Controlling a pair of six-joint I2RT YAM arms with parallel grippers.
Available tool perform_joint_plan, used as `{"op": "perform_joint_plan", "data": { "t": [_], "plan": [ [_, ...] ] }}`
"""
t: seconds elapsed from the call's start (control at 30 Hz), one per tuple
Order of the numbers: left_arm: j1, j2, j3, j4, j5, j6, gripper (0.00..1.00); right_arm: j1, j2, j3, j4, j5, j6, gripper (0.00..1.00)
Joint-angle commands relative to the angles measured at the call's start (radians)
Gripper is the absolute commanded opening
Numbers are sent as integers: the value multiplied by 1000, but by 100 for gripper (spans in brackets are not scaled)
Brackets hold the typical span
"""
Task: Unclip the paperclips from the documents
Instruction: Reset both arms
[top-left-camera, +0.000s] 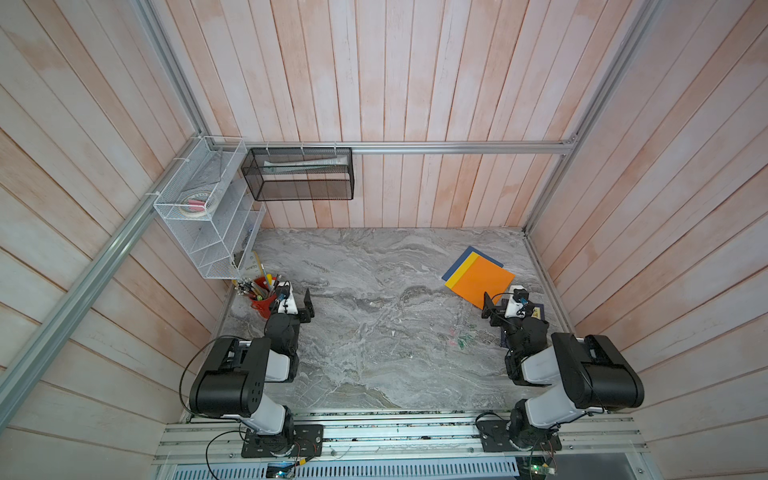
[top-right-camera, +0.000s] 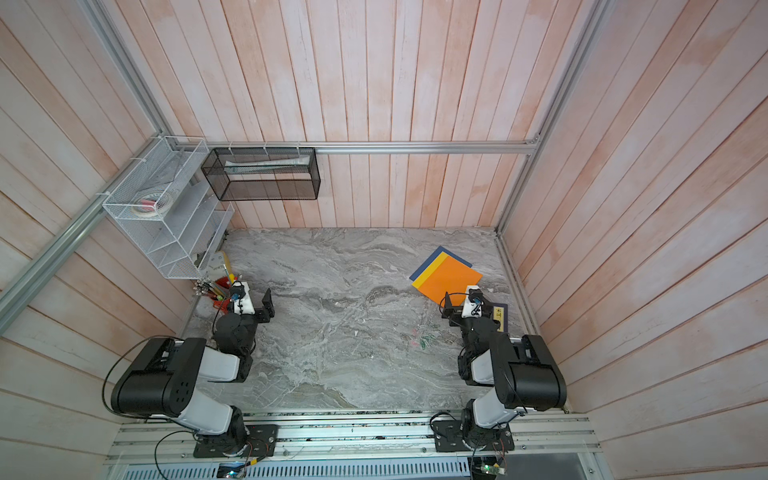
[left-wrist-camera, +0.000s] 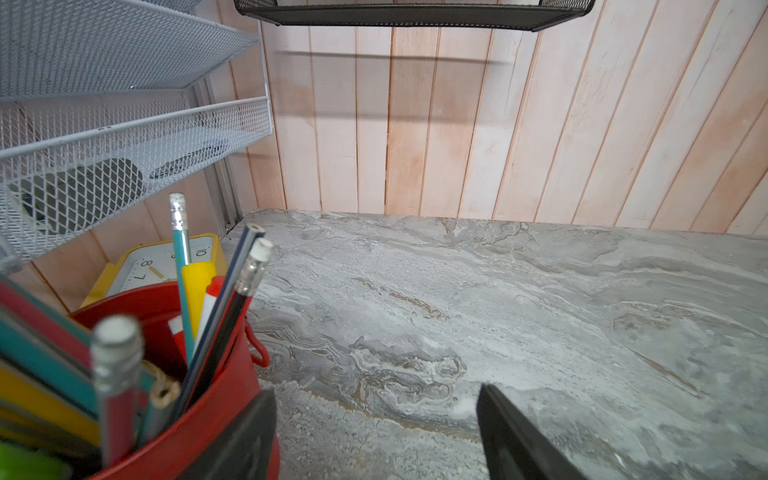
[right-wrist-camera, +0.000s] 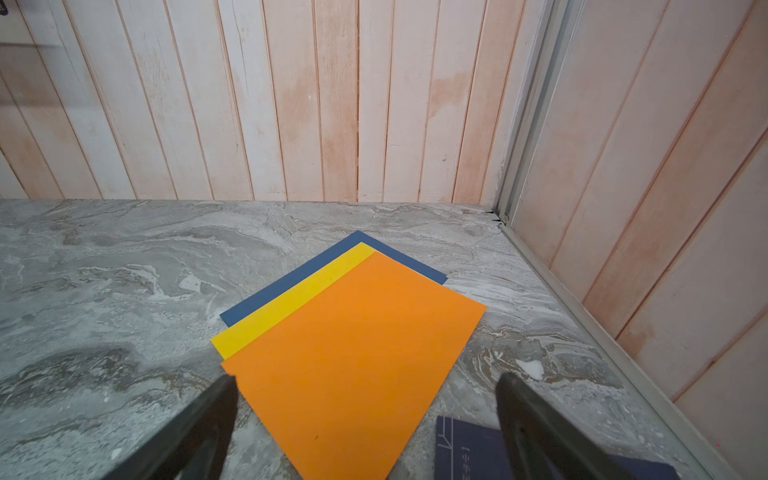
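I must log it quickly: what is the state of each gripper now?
Left gripper: open, holding nothing.
Right gripper: open, holding nothing.

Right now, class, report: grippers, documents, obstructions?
Left gripper open, empty. Right gripper open, above documents. Paperclips loose on table, none seen on sheets. Navy book beside stack.

Numerals 8, 10 on yellow clock (left-wrist-camera: 139, 268)
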Motion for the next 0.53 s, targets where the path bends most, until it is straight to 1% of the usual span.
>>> {"op": "perform_joint_plan", "data": {
  "t": [0.0,0.23,0.4,0.5],
  "plan": [
    [6,8,-8,36,-7,14,79,8,5,-4,40,40,-6,98],
    [5,9,-9,39,-5,14,81,20,6,-12,57,68,-11,98],
    [5,9,-15,49,-4,16,82,20,4,18,-5,94,-3,98],
    [5,8,-15,49,-5,15,82,21,2,-1,29,84,-6,98]
  ]
}}
